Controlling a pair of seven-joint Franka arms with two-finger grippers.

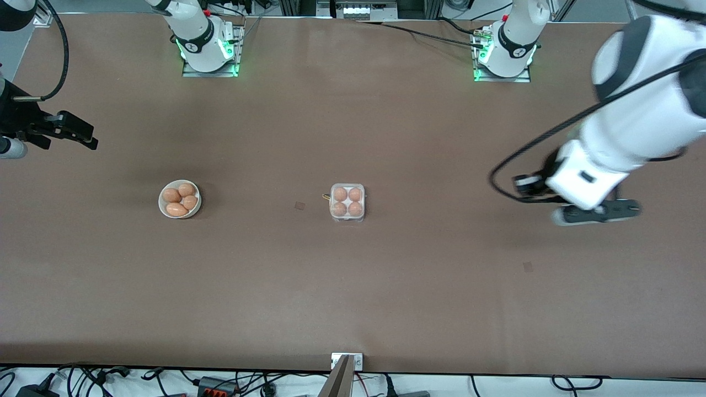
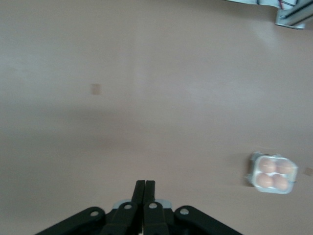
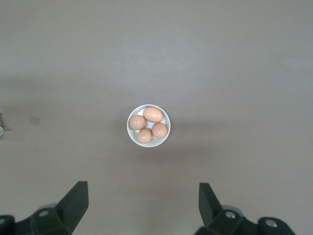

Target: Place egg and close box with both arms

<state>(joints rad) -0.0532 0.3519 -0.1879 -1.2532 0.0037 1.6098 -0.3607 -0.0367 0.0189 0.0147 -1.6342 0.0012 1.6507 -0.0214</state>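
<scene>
We see the square egg carton [image 1: 347, 202], clear lid down over four brown eggs, mid-table, with a round white bowl [image 1: 180, 199] of eggs at its nine o'clock. Our left gripper [image 2: 145, 188] hangs pinched together and empty over bare brown tabletop [image 1: 353, 298] at the carton's three o'clock; the right gripper [image 3: 143, 198] is spread wide, empty, above the bowl.

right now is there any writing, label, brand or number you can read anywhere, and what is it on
No text can be read anywhere.
A dark mark on each arm base: too small to read.
The box with four eggs, and the bowl of eggs: no label visible.
The table has two small brown patches, no writing.
The left gripper and right gripper: no markings visible.
</scene>
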